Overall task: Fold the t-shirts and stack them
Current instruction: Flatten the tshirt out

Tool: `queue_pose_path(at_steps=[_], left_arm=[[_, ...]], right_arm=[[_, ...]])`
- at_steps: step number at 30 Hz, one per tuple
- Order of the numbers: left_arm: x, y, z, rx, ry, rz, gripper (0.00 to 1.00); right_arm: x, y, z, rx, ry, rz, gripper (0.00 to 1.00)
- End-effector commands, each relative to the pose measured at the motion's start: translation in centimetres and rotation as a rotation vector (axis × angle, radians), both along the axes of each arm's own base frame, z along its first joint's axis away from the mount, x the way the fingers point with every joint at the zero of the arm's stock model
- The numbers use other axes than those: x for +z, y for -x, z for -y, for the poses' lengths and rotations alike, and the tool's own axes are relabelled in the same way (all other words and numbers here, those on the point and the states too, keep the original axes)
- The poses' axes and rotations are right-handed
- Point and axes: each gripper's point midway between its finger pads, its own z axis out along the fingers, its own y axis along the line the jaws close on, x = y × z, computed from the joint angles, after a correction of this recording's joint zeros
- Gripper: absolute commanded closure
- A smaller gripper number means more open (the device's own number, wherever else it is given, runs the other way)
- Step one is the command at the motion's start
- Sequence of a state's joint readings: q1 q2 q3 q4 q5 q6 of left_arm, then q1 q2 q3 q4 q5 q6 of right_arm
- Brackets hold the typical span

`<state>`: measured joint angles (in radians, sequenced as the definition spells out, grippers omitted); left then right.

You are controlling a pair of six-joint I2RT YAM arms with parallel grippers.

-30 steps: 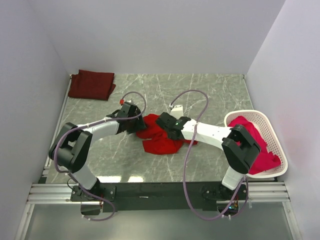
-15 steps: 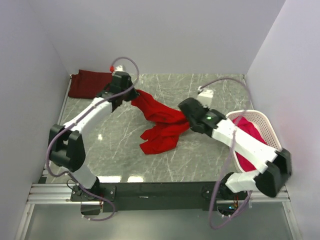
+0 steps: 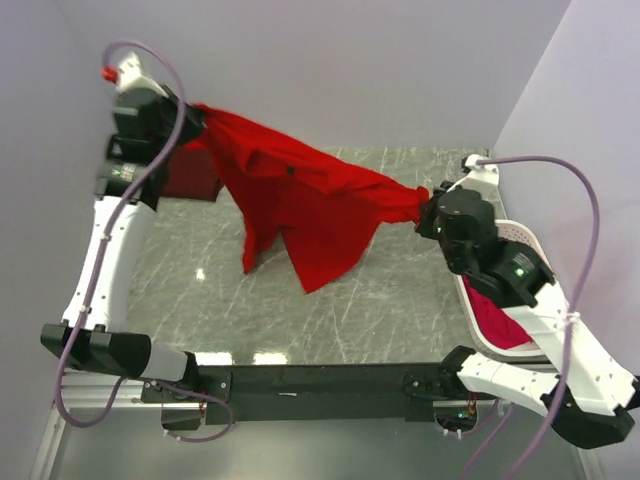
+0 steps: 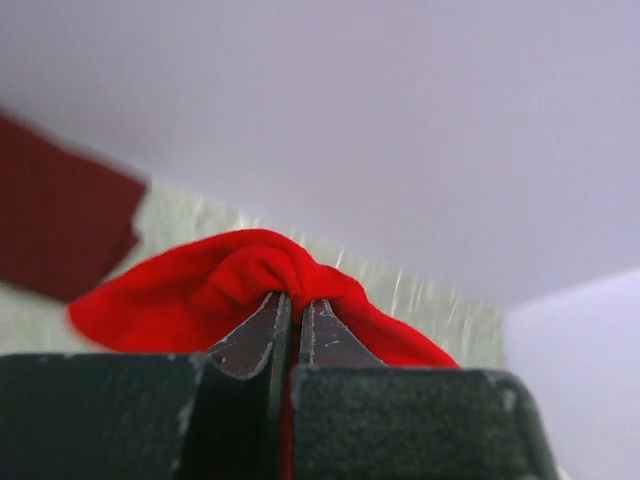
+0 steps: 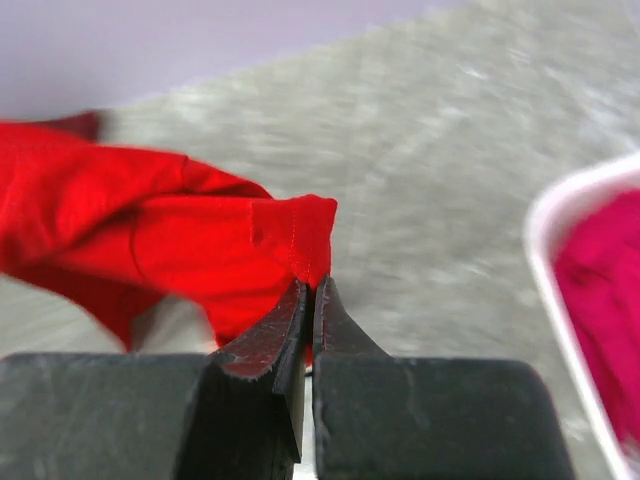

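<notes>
T-shirt (image 3: 300, 200) between left tool (image 3: 193, 120), right tool (image 3: 428, 212) (aloft)

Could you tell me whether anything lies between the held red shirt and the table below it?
Nothing visible: the table beneath the red shirt is bare; the maroon shirt and basket sit off to the sides.
</notes>
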<state>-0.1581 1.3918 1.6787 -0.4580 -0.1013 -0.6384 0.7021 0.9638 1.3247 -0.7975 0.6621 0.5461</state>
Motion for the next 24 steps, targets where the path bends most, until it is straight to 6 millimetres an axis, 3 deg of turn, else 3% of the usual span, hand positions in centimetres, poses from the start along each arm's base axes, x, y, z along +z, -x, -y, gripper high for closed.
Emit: queue_pose_path(at_steps=[1, 2, 4, 5, 7, 8, 9, 12, 13, 15, 16, 17, 18, 19, 20, 21, 22, 24], left_arm=[[7.7, 1.0, -2.9, 0.046, -0.046, 0.164, 0.99], [10.8, 1.4, -3.6, 0.054, -0.044, 0.230, 0.99], [12.2, 0.7, -3.4, 0.026, -0.040, 0.261, 0.99], [15.2, 1.3, -3.4, 0.015, -0.033, 0.337, 0.99], [15.9, -0.6, -2.5, -0.035, -0.019, 0.358, 0.99], [18.7, 0.0, -2.0, -0.059, -0.009, 0.429, 0.99], [17.2, -3.0, -1.3, -0.089, 0.015, 0.394, 0.99], [15.6, -7.5, 1.5, -0.231, 0.091, 0.394, 0.99], [14.1, -9.0, 2.3, -0.266, 0.112, 0.371, 0.99], [9.0, -12.8, 5.2, -0.364, 0.150, 0.286, 0.99], [7.5, -13.9, 6.5, -0.396, 0.151, 0.261, 0.99], [2.7, -16.2, 9.3, -0.450, 0.158, 0.177, 0.99], [0.2, -17.1, 10.6, -0.473, 0.156, 0.128, 0.99], [-2.2, -17.8, 12.0, -0.501, 0.163, 0.086, 0.99], [-6.7, -18.9, 14.2, -0.530, 0.174, 0.004, 0.99], [-9.1, -19.2, 15.0, -0.536, 0.177, -0.040, 0.99], [-13.0, -19.5, 15.9, -0.541, 0.180, -0.108, 0.99], [-17.1, -19.2, 17.8, -0.552, 0.170, -0.167, 0.96]], right_arm=[[5.8, 1.4, -3.1, 0.199, -0.090, 0.119, 1.00], [7.3, 1.6, -4.3, 0.249, -0.119, 0.144, 1.00], [8.6, 2.5, -7.1, 0.358, -0.141, 0.155, 1.00], [10.4, 2.9, -7.8, 0.390, -0.169, 0.183, 1.00], [11.1, 3.2, -10.5, 0.459, -0.170, 0.170, 1.00], [12.0, 2.9, -11.6, 0.472, -0.172, 0.173, 1.00], [12.4, 2.6, -11.9, 0.462, -0.176, 0.168, 1.00], [11.5, 0.1, -11.1, 0.321, -0.112, 0.118, 1.00], [10.2, -1.5, -9.7, 0.257, -0.081, 0.078, 1.00], [6.9, -3.9, -8.9, 0.211, -0.086, -0.005, 1.00], [3.7, -4.6, -8.8, 0.205, -0.075, -0.058, 1.00], [2.0, -5.7, -7.0, 0.137, -0.065, -0.078, 1.00], [0.1, -6.1, -6.3, 0.105, -0.045, -0.104, 1.00], [-3.6, -6.1, -5.4, 0.071, -0.005, -0.169, 1.00], [-5.4, -6.2, -4.6, 0.036, -0.005, -0.203, 1.00], [-7.1, -5.9, -4.3, 0.025, 0.004, -0.232, 1.00], [-10.2, -5.2, -3.9, 0.017, 0.024, -0.275, 1.00], [-13.1, -4.6, -3.3, -0.010, 0.018, -0.311, 1.00]])
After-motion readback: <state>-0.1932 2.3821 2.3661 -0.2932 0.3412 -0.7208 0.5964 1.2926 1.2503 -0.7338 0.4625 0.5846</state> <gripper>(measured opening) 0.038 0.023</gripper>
